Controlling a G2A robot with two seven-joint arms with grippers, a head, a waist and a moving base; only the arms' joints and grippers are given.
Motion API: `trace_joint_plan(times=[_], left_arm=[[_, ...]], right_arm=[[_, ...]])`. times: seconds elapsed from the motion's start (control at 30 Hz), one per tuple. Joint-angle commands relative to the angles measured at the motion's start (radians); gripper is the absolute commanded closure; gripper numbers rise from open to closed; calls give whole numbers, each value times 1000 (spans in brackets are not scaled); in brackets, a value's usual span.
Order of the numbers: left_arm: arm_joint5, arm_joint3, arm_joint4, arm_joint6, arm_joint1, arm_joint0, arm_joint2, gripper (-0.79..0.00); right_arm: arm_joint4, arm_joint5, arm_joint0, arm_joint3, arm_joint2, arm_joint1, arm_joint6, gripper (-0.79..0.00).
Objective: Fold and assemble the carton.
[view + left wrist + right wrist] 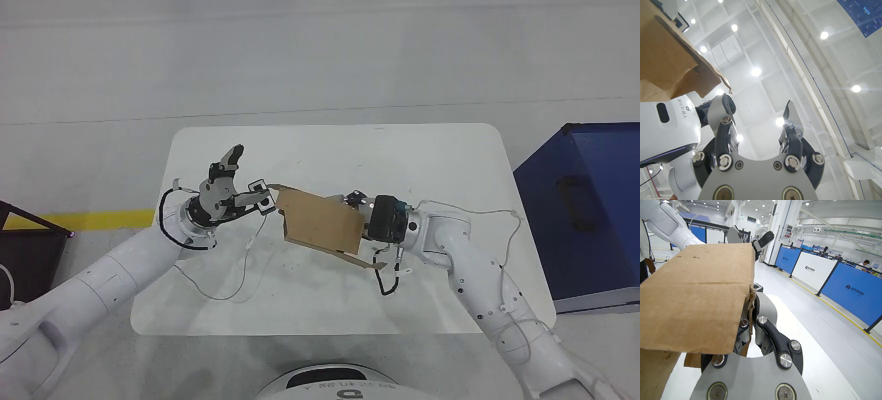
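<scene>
White table, blue barriers beyond; right hand clamps carton, left hand apart.

In the right wrist view the carton runs off the picture's edge and covers one finger of the right gripper clamped on it. It also hides the base of the left gripper beyond. In the top view a blue cabinet is cut off at the right edge, and a dark frame at the left edge is too partial to identify.
</scene>
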Motion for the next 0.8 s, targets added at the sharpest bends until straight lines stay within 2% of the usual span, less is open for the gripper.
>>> trace_joint_plan(times=[0.0, 0.07, 0.1, 0.37, 0.4, 0.47, 0.57, 0.77], left_arm=[[0, 0, 0, 0, 0, 0, 0, -585], [0, 0, 0, 0, 0, 0, 0, -625], [0, 0, 0, 0, 0, 0, 0, -785], [0, 0, 0, 0, 0, 0, 0, -785], [-8, 3, 5, 11, 0, 1, -2, -785], [-85, 4, 67, 81, 3, 1, -28, -785], [-99, -24, 43, 68, 7, 30, -77, -785], [-12, -62, 31, 69, 4, 74, -134, -785]], right_arm=[[0, 0, 0, 0, 0, 0, 0, 0], [0, 0, 0, 0, 0, 0, 0, 0], [2, 0, 1, 3, 0, 0, 2, 0], [1, -2, 7, 11, 1, 0, 26, 0], [1, -2, 7, 11, 1, 0, 26, 0], [2, 1, 6, 11, 1, 0, 28, 0], [14, 17, -6, 3, 13, 2, 31, 0], [12, 22, -24, -6, 26, 7, 18, 0]])
